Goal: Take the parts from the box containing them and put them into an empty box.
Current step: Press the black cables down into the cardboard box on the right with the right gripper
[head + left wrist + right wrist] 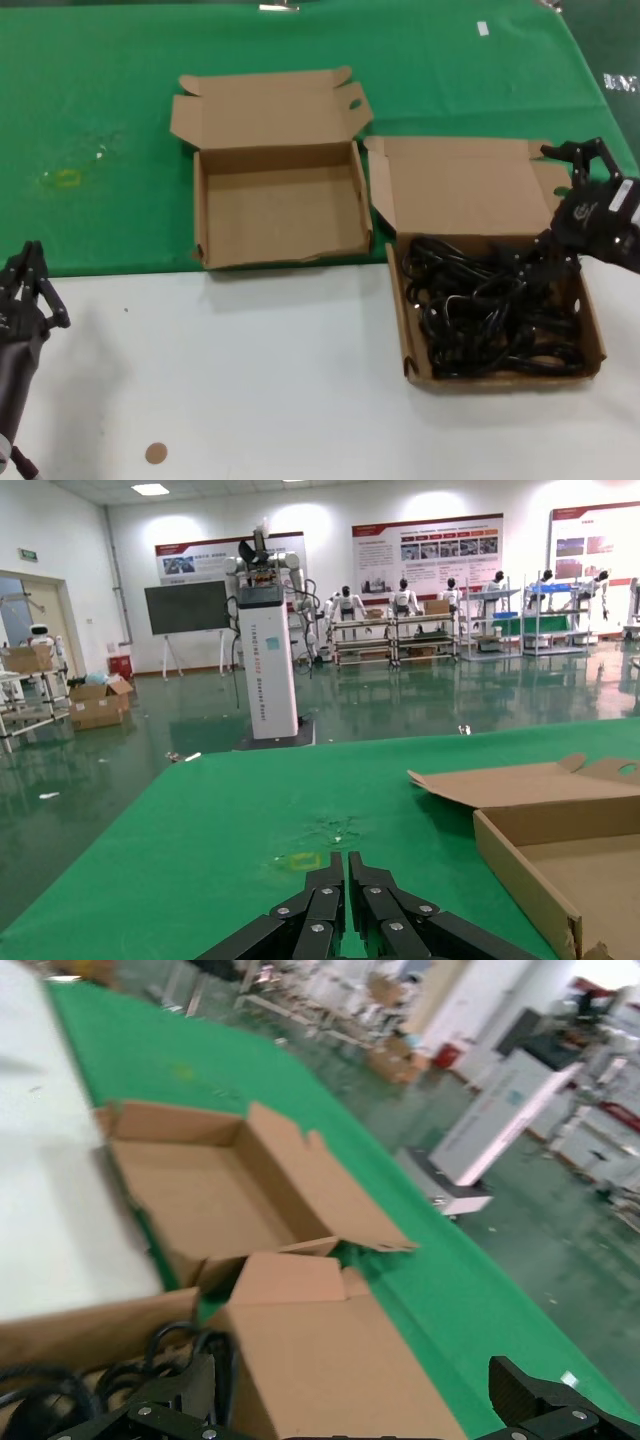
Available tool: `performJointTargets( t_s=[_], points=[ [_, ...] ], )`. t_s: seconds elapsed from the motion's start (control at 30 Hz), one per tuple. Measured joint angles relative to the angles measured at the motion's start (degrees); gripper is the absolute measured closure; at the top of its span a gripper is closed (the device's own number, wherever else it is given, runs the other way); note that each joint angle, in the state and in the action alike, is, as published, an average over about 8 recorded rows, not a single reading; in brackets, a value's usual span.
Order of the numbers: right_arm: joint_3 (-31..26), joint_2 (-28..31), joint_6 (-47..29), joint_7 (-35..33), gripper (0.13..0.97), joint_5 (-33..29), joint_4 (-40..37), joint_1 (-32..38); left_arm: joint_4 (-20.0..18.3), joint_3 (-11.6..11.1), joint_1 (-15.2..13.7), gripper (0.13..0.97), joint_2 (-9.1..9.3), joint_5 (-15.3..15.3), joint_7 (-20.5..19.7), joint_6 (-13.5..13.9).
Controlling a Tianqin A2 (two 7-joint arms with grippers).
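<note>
The parts, black power cords (495,310), lie tangled in the right cardboard box (409,335), whose lid flap (460,185) stands open behind it. The cords also show in the right wrist view (165,1345). The empty box (200,215) stands to its left on the green cloth, with its flap open; it also shows in the right wrist view (200,1185). My right gripper (545,210) is open wide at the cord box's back right corner. One finger is above the cords and the other is over the flap (320,1360). My left gripper (32,255) is shut and empty at the near left.
A green cloth (100,100) covers the far half of the table and the near half is white (250,380). A yellow mark (68,178) is on the cloth at the left. A small brown disc (155,453) lies near the front edge.
</note>
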Motion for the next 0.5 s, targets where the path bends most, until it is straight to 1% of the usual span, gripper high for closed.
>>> performJointTargets(
  t_s=[0.17,0.5],
  points=[
    [-2.1,3.24,-5.27,-1.02,0.129,-1.14,-0.29,2.76,0.0,0.0,0.0,0.942,0.0,0.0,0.0,0.0],
    [-7.21,8.39,-18.4,-3.62,0.129,-3.36,-1.87,9.78,0.0,0.0,0.0,0.945,0.0,0.0,0.0,0.0]
  ],
)
